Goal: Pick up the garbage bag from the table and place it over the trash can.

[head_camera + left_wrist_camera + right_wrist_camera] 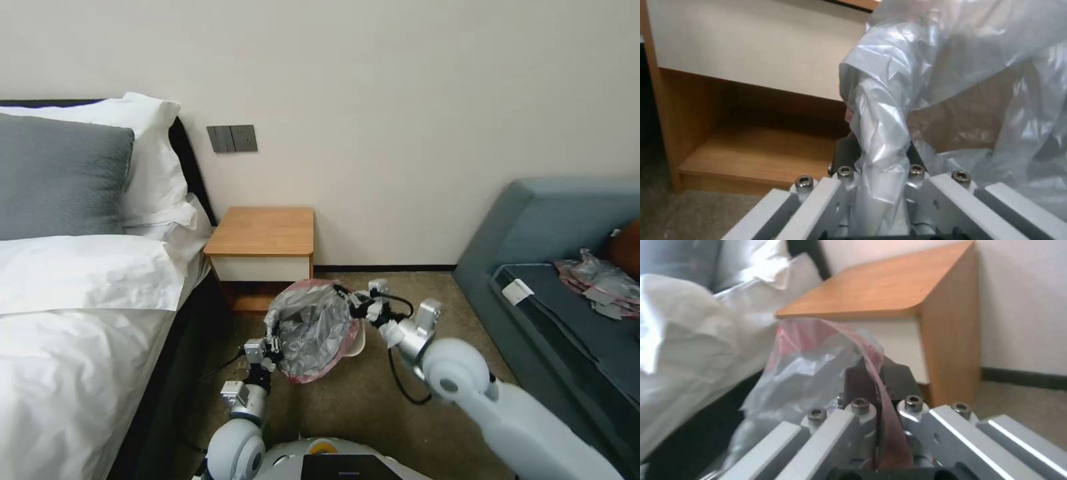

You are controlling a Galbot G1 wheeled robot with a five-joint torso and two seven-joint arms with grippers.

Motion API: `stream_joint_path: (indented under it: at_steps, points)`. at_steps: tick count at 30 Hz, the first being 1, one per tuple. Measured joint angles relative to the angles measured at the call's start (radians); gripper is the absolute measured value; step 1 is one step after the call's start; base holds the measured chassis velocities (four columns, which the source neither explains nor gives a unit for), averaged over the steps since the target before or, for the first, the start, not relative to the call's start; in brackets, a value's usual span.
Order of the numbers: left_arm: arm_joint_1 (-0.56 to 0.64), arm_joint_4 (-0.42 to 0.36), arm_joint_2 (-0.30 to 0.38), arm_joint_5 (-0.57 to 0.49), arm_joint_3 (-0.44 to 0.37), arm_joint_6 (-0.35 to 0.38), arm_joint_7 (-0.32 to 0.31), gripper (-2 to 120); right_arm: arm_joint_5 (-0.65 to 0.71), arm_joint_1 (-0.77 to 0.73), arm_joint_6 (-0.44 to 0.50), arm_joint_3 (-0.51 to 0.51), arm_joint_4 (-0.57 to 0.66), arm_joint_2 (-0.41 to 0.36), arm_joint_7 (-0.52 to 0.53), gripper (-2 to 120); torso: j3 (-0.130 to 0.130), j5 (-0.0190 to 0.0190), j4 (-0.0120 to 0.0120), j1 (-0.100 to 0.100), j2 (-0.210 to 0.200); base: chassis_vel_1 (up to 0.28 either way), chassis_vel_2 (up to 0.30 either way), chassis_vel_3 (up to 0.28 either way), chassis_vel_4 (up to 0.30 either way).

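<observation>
The garbage bag (313, 330), grey crinkly plastic with a pink rim, is stretched open between both grippers in front of the table (263, 232). My left gripper (272, 343) is shut on the bag's near-left edge; the left wrist view has plastic (882, 133) pinched between its dark fingers. On the far-right rim my right gripper (347, 298) is shut, with the pink band (876, 373) running between its pads. A cream corner of the trash can (359, 343) peeks out under the bag's right side; the bag hides the remainder of the can.
A bed (80, 300) with white sheets and pillows stands close on the left. On the right a blue-grey sofa (567, 267) holds a heap of similar bags (600, 280). A black cable (400, 380) hangs in a loop from my right arm.
</observation>
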Motion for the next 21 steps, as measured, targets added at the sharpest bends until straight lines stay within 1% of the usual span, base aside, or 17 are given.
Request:
stream_joint_path:
  at_steps: [1, 4, 6, 9, 10, 12, 15, 17, 18, 19, 21]
  points:
    - [0.0, 0.0, 0.0, 0.0, 0.0, 0.0, 0.0, 4, 0.0, 0.0, 0.0, 0.0, 0.0, 0.0, 0.0, 0, 0.0, 0.0, 0.0, 0.0, 0.0, 0.0, 0.0, 0.0, 0.0]
    - [0.012, -0.003, -0.003, -0.001, -0.001, -0.01, 0.025, 4, 0.051, 0.102, -0.029, -0.013, -0.07, -0.033, 0.016, 0, 0.0, 0.0001, 0.0008, 0.0, 0.0, 0.0, 0.0, 0.0, 0.0]
    - [0.014, -0.005, -0.004, -0.001, -0.003, -0.015, 0.029, 4, 0.068, 0.119, -0.04, -0.014, -0.083, -0.039, 0.022, 0, 0.0, -0.0001, 0.0007, 0.0, 0.0, 0.0, 0.0, 0.0, 0.0]
    - [0.019, -0.01, -0.009, -0.006, -0.011, -0.031, 0.048, 4, 0.123, 0.146, -0.09, -0.008, -0.11, -0.057, 0.031, 0, 0.0, 0.0, 0.0006, 0.0, 0.0, 0.0, 0.0, 0.0, 0.0]
    - [0.019, -0.01, -0.009, -0.006, -0.011, -0.031, 0.048, 4, 0.123, 0.146, -0.09, -0.008, -0.11, -0.057, 0.031, 0, 0.0, 0.0, 0.0006, 0.0, 0.0, 0.0, 0.0, 0.0, 0.0]
    - [0.017, -0.008, -0.013, -0.03, -0.028, -0.046, 0.071, 4, 0.159, 0.145, -0.132, 0.007, -0.126, -0.071, 0.045, 0, 0.0, -0.0001, 0.0006, 0.0, 0.0, 0.0, 0.0, 0.0, 0.0]
    - [0.013, 0.004, -0.015, -0.048, -0.04, -0.059, 0.078, 4, 0.176, 0.133, -0.132, 0.017, -0.13, -0.076, 0.062, 0, 0.0, 0.0, 0.0004, 0.0, 0.0, 0.0, 0.0, 0.0, 0.0]
    - [0.007, 0.013, -0.016, -0.086, -0.051, -0.07, 0.088, 4, 0.242, 0.106, -0.137, 0.046, -0.123, -0.079, 0.084, 0, 0.0, 0.0, 0.0004, 0.0, 0.0, 0.0, 0.0, 0.0, 0.0]
    - [0.003, 0.013, -0.02, -0.117, -0.06, -0.073, 0.108, 4, 0.304, 0.089, -0.143, 0.065, -0.117, -0.079, 0.101, 0, 0.0, -0.0002, 0.0005, 0.0, 0.0, 0.0, 0.0, 0.0, 0.0]
    - [0.003, 0.013, -0.02, -0.117, -0.06, -0.073, 0.108, 4, 0.304, 0.089, -0.143, 0.065, -0.117, -0.079, 0.101, 0, 0.0, -0.0002, 0.0005, 0.0, 0.0, 0.0, 0.0, 0.0, 0.0]
    - [-0.002, 0.013, -0.024, -0.144, -0.069, -0.08, 0.13, 4, 0.372, 0.071, -0.15, 0.089, -0.114, -0.077, 0.105, 0, 0.0, 0.0, 0.0003, 0.0, 0.0, 0.0, 0.0, 0.0, 0.0]
